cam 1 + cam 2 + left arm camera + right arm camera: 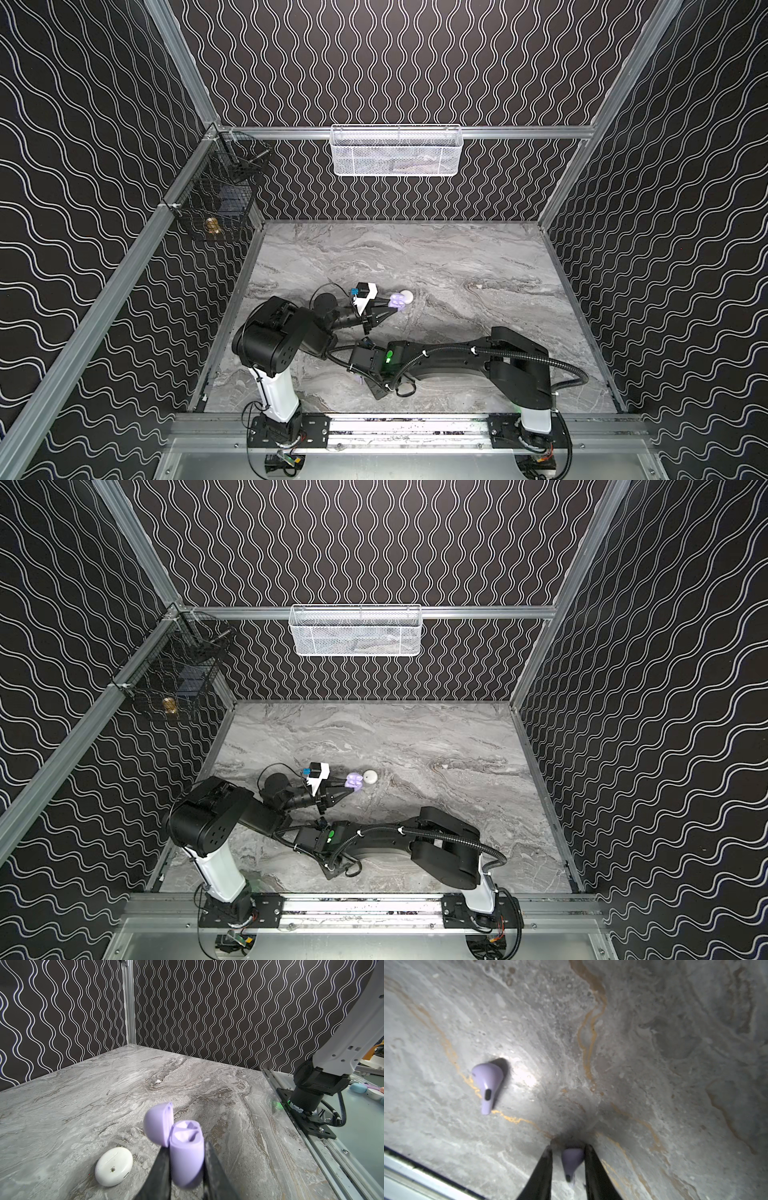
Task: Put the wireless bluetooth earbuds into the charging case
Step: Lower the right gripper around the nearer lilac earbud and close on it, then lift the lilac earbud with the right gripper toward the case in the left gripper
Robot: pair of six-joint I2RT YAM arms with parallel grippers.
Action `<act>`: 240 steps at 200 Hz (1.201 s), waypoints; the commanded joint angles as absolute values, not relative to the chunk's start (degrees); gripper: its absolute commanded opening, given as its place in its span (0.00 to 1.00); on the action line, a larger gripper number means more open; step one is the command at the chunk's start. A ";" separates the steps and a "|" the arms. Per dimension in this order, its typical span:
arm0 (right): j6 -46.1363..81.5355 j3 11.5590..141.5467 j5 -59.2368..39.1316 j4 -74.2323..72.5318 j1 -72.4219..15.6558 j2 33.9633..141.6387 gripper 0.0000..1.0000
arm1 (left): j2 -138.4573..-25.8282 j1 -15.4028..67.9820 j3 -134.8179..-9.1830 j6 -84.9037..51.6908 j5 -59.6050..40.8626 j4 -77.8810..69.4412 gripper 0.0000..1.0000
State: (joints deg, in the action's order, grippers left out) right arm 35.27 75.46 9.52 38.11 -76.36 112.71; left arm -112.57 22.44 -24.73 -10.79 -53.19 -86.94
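I'm looking at a grey marble-patterned surface [83, 1088] that is showing a smooth finish with a faint sheen. The open lavender plastic charging case [187, 1159] is reading as matt and smooth, almost satin. The white oval plastic case [113, 1166] is shining glossier and is carrying a dark scuff on its lid. The loose lavender plastic earbud [489, 1084] is catching a hard gloss along its stem. The second lavender earbud [572, 1160] is blurring too much to judge.

The fingers of the left claw [186, 1145] and the right claw [569, 1147] are looking like matt black plastic, finely grained. The frame rails [399, 428] are gleaming as bare brushed metal. The white mesh basket [397, 151] is looking like painted wire, and the walls [415, 62] are showing flat matt black.
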 commanded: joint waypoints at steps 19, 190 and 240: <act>34.28 75.52 9.32 37.17 -76.53 112.46 0.30 | -112.85 22.31 -25.24 -11.78 -53.18 -88.84 0.22; 36.90 73.00 14.25 37.70 -76.26 109.08 0.18 | -113.09 22.24 -25.38 -11.86 -53.03 -88.85 0.22; 42.44 66.35 19.06 33.05 -73.03 97.66 0.19 | -113.12 22.24 -25.23 -11.59 -52.83 -88.85 0.21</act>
